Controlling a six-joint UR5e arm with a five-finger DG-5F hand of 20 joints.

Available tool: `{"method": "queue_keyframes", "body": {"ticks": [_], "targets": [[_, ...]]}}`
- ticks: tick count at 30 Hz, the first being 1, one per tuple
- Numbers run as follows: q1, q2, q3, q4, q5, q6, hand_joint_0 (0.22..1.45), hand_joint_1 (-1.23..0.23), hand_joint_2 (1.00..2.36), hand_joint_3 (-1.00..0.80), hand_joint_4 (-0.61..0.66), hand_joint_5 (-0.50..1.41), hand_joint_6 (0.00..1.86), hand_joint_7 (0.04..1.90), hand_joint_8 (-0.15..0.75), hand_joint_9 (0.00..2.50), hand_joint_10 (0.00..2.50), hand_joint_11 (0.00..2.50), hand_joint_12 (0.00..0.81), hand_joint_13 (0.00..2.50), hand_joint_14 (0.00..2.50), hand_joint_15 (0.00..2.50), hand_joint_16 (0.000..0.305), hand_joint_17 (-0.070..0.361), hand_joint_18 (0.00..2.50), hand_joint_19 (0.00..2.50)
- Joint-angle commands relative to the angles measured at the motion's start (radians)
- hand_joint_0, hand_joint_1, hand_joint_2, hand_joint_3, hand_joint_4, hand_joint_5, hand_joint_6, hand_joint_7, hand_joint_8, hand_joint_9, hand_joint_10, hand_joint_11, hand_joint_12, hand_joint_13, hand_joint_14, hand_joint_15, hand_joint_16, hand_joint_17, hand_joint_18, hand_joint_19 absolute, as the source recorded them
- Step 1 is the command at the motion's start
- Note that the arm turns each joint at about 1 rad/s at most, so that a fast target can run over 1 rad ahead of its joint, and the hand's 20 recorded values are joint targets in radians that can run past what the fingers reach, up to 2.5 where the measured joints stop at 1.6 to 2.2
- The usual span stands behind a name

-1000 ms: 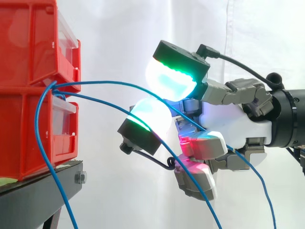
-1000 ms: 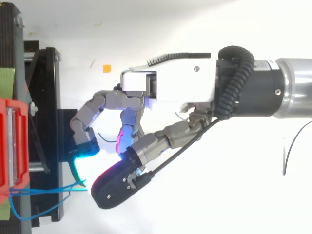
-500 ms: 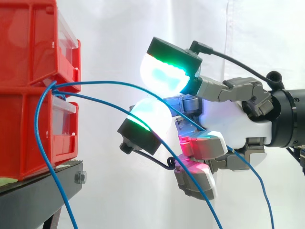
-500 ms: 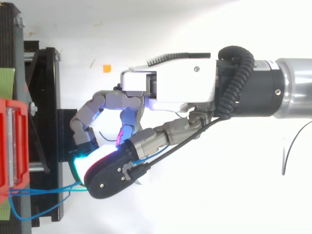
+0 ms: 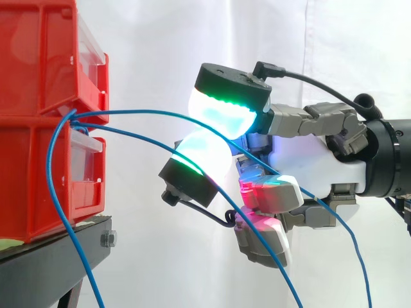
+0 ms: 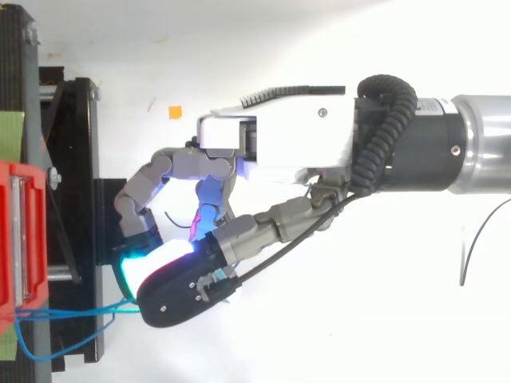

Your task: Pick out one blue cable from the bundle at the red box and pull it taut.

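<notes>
Side view: the red bins (image 5: 38, 115) fill the 9 o'clock edge on their black stand (image 5: 45, 263), and the robot hand (image 5: 314, 160) reaches in from 3 o'clock, palm toward the bins.

Here's the change. Half a second ago the upper pad (image 5: 221, 112) was lifted and swung out toward the bins. Now it drops back onto the lower pad (image 5: 202, 157), and the two glows meet at the middle of the view. The top cable (image 5: 128, 110) runs straight into that meeting point, so I read the robot hand as pinching it. The other fingers (image 5: 270, 192) are curled below, at 5 o'clock of the pinch, glowing red and magenta.

That cable leaves the bins at 9 o'clock, arcs to the pads, then falls away toward 5 o'clock. A second cable (image 5: 128, 135) passes in front of the lower pad, outside the pinch as far as I can tell, and a third (image 5: 49, 179) loops down toward 7 o'clock. So one strand looks singled out.

From above, the thumb's black back (image 6: 180, 291) covers the cyan glow, with the blue strands (image 6: 80, 311) coming in from 9 o'clock.

The run from bins to pads bows gently, not yet a straight line. The grasp looks made, so the pull away from the bins should come next.
</notes>
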Motion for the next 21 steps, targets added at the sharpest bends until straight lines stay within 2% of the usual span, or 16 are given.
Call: {"method": "queue_keyframes", "body": {"ticks": [1,6,9,16,21], "targets": [[0.001,-0.001,0.0,0.002,0.0,0.0,0.61,-0.63,1.01,-0.3,0.07,-0.13,0.88,1.05,0.31,1.35,0.03,0.81,0.356,1.22,0.03,0.8,0.048,0.107,0.98,1.04],[0.001,-0.001,0.0,-0.003,0.0,0.0,0.59,-0.56,1.0,-0.46,0.06,-0.13,0.89,0.99,0.311,1.36,0.02,0.8,0.348,1.23,0.03,0.79,0.047,0.107,0.99,1.04],[0.003,-0.001,0.0,-0.003,0.0,0.0,0.58,-0.55,1.0,-0.48,0.06,-0.12,0.88,0.97,0.312,1.36,0.03,0.81,0.347,1.23,0.03,0.8,0.047,0.106,1.0,1.04],[0.003,-0.001,0.0,-0.003,0.0,0.0,0.58,-0.54,1.0,-0.48,0.06,-0.12,0.87,0.97,0.312,1.37,0.03,0.8,0.345,1.24,0.02,0.8,0.047,0.105,1.01,1.03],[0.003,-0.001,0.0,-0.003,0.0,0.002,0.62,-0.59,1.01,-0.35,0.05,-0.12,0.86,1.02,0.311,1.37,0.03,0.81,0.336,1.23,0.03,0.79,0.046,0.103,1.01,1.03]]}}
